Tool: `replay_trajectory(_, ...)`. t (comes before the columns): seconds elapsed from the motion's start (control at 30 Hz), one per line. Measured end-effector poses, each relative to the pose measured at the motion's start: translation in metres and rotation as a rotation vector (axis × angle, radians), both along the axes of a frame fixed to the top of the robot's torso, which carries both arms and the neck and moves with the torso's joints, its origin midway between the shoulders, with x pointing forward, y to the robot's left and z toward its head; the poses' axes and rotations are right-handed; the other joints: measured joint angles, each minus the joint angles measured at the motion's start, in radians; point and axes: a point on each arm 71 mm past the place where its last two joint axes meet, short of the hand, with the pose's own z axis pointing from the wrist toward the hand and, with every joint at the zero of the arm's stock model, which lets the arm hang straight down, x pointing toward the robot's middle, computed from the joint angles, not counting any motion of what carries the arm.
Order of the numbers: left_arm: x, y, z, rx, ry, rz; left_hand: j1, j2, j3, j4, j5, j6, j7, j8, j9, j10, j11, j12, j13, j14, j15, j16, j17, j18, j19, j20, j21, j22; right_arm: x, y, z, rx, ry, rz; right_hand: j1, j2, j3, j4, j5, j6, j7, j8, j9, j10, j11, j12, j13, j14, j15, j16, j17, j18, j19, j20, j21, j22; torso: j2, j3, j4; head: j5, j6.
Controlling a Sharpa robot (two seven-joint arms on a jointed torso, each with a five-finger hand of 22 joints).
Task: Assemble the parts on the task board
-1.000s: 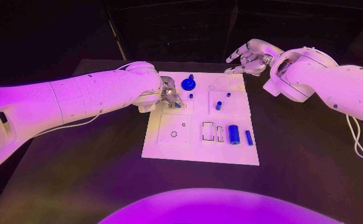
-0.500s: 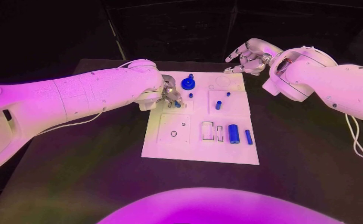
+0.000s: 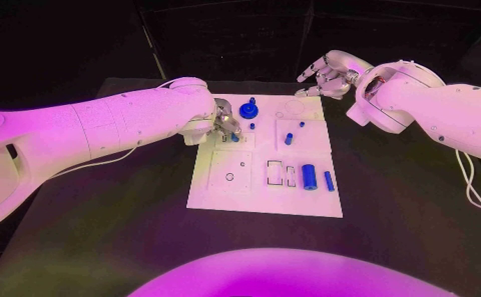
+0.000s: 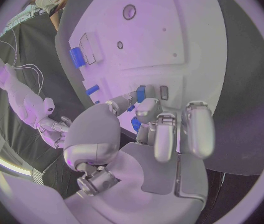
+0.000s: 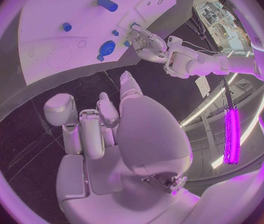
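Black table [image 3: 120,193] under white task board [image 3: 251,196]

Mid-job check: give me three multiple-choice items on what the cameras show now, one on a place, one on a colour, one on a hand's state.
1. Where is the left hand?
A. over the task board's left edge
B. off the table
C. at the board's near right corner

2. What colour is the large cylinder?
A. red
B. blue
C. yellow

3. What is the right hand doing?
A. gripping the cylinder
B. pressing the board
C. holding nothing, off the board's far right corner

Key: 1 A, its fingers are at a small blue part on the task board. 2 B, it lies blue on the board. 3 C, its fingers are apart and bare.
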Motion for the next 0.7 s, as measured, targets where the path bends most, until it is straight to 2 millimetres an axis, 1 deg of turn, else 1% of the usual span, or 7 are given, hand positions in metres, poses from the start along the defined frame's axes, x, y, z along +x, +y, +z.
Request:
replay_trajectory(0.17, 0.0003, -0.0001, 0.0001, 0.002, 0.004, -0.002, -0.001, -0.001, -0.005, 0.003, 0.000, 0.000, 0.000, 0.000, -0.001, 0.001, -0.002, 0.000, 0.001, 0.000, 0.000, 0.000, 0.000, 0.000, 0.000, 0.000, 0.000, 0.000, 0.0000, 0.0003, -0.0001, -0.001, 0.002, 0.002, 0.000, 0.000, 0.000, 0.000, 0.000, 0.000, 0.000, 0.000, 0.000, 0.000, 0.000, 0.000, 0.000, 0.000, 0.000, 0.000, 0.000, 0.000, 0.000, 0.000, 0.000, 0.000, 0.000, -0.0001, 0.0006, -0.001, -0.001)
replay_trajectory(0.23, 0.0004, 0.0000, 0.0000, 0.003, 0.005, -0.003, -0.006, 0.004, -0.013, 0.005, 0.000, 0.003, -0.003, 0.000, -0.001, 0.001, -0.002, 0.000, 0.001, 0.000, 0.000, 0.000, 0.000, 0.000, 0.000, 0.000, 0.000, 0.000, 0.0000, 0.0003, -0.0002, -0.001, 0.002, 0.002, 0.000, 0.000, 0.000, 0.000, 0.000, 0.000, 0.000, 0.000, 0.000, 0.000, 0.000, 0.000, 0.000, 0.000, 0.000, 0.000, 0.000, 0.000, 0.000, 0.000, 0.000, 0.000, 0.000, -0.0001, 0.0006, -0.001, -0.002)
replay_trajectory(0.3, 0.0005, -0.0001, 0.0000, 0.003, 0.007, -0.003, -0.011, 0.003, -0.021, 0.012, 0.000, 0.006, -0.006, 0.000, -0.003, 0.001, -0.002, 0.000, 0.001, 0.000, 0.000, 0.000, 0.000, 0.000, 0.000, 0.000, 0.000, 0.000, 0.0000, 0.0003, -0.0002, -0.001, 0.002, 0.002, 0.000, 0.000, 0.000, 0.000, 0.000, 0.000, 0.000, 0.000, 0.000, 0.000, 0.000, 0.000, 0.000, 0.000, 0.000, 0.000, 0.000, 0.000, 0.000, 0.000, 0.000, 0.000, 0.000, -0.0002, 0.0007, -0.001, -0.002)
replay_trajectory(0.43, -0.0002, -0.0006, -0.0015, 0.005, 0.012, -0.006, -0.039, 0.016, -0.052, 0.042, 0.001, 0.017, -0.005, 0.000, -0.007, 0.003, -0.004, 0.003, 0.002, 0.000, 0.000, 0.000, 0.000, 0.000, 0.003, -0.003, 0.000, 0.000, 0.0001, 0.0005, -0.0003, -0.001, 0.003, 0.003, 0.000, 0.000, 0.000, 0.000, 0.000, 0.000, 0.000, 0.000, 0.000, 0.000, 0.000, 0.000, 0.000, 0.000, 0.000, 0.000, 0.000, 0.000, 0.000, 0.000, 0.000, 0.000, 0.000, -0.0003, 0.0009, -0.001, -0.002)
replay_trajectory(0.53, -0.0001, -0.0005, -0.0018, 0.005, 0.013, -0.005, -0.045, 0.021, -0.066, 0.050, 0.001, 0.017, -0.005, 0.000, -0.009, 0.003, -0.004, 0.004, 0.003, 0.000, 0.000, 0.000, 0.000, 0.000, 0.003, -0.003, 0.000, 0.000, 0.0002, 0.0008, -0.0004, -0.002, 0.004, 0.004, 0.000, 0.000, 0.000, 0.000, 0.000, 0.000, 0.000, 0.000, 0.000, 0.000, 0.000, 0.000, 0.000, 0.000, 0.000, 0.000, 0.000, 0.000, 0.000, 0.000, 0.000, 0.000, 0.000, -0.0005, 0.0009, -0.002, -0.002)
replay_trajectory(0.7, 0.0002, -0.0005, -0.0019, 0.006, 0.014, -0.005, -0.045, 0.021, -0.070, 0.054, 0.001, 0.019, -0.007, -0.004, -0.010, 0.003, -0.004, 0.004, 0.003, 0.000, 0.000, 0.000, 0.000, 0.000, 0.003, -0.003, 0.000, 0.000, 0.0004, 0.0010, -0.0005, -0.002, 0.004, 0.004, 0.000, 0.000, 0.000, 0.000, 0.000, 0.000, 0.000, 0.000, 0.000, 0.000, 0.000, 0.000, 0.000, 0.000, 0.000, 0.000, 0.000, 0.000, 0.000, 0.000, 0.000, 0.000, 0.000, -0.0006, 0.0009, -0.002, -0.002)
